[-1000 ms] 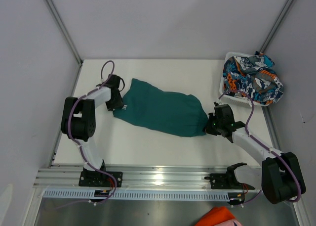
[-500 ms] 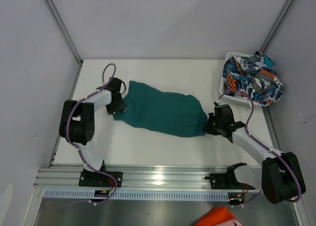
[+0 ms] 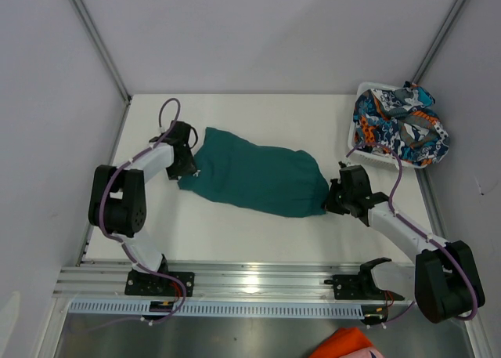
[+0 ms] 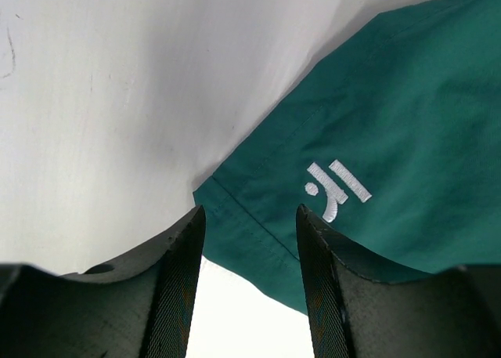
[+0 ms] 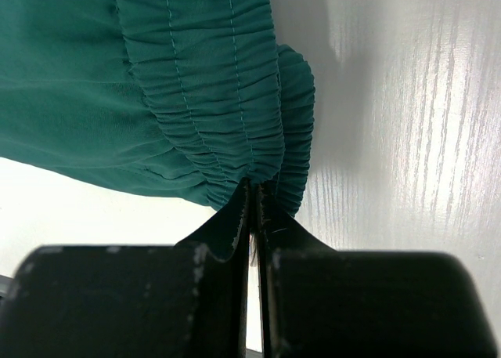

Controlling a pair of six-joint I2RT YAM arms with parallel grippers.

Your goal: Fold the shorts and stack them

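Two grippers at your teal shorts [image 3: 258, 176], left gripper [image 4: 249, 217] fingers standing apart with the hem corner [image 4: 235, 197] lying between their tips, right gripper [image 5: 254, 189] fingers pinched tight on the gathered waistband [image 5: 211, 99].

The teal-green shorts [image 3: 254, 178] are plain, with a white logo [image 4: 337, 189]. The printed shorts [image 3: 399, 127] combine orange, blue, white and navy. The counter [image 3: 235, 236] is white.
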